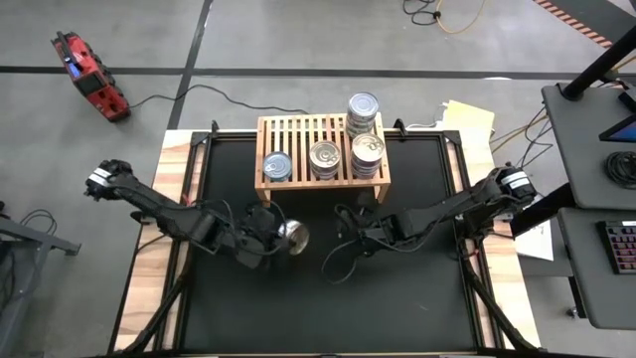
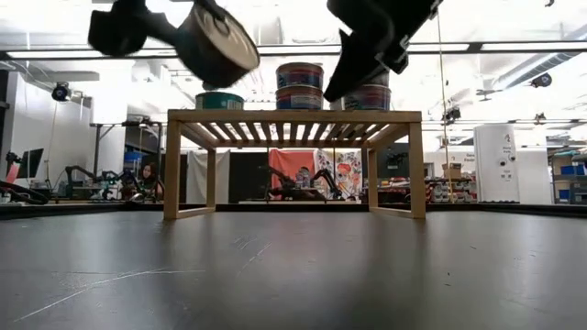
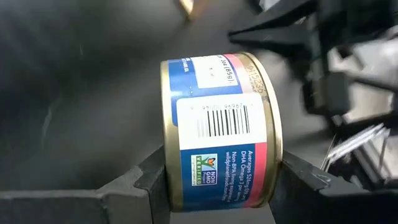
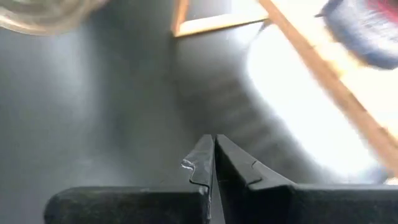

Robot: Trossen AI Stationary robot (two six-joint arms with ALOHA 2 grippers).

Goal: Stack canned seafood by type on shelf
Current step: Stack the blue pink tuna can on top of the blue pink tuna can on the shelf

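My left hand (image 1: 281, 237) is clamped on a tin (image 1: 293, 236), pinched across lid and base so it's tipped on its side, up off the counter (image 1: 397, 308) in front of the shelf (image 1: 298, 130). Held high, I'd say, to clear the slats. Shelf already carries a lone blue tin (image 1: 277, 166) left, a stack of two middle, stacks (image 1: 367, 152) on the right. Right hand (image 1: 341, 243) is pressed together, empty, parked nearby. Next call: match this label to a pile
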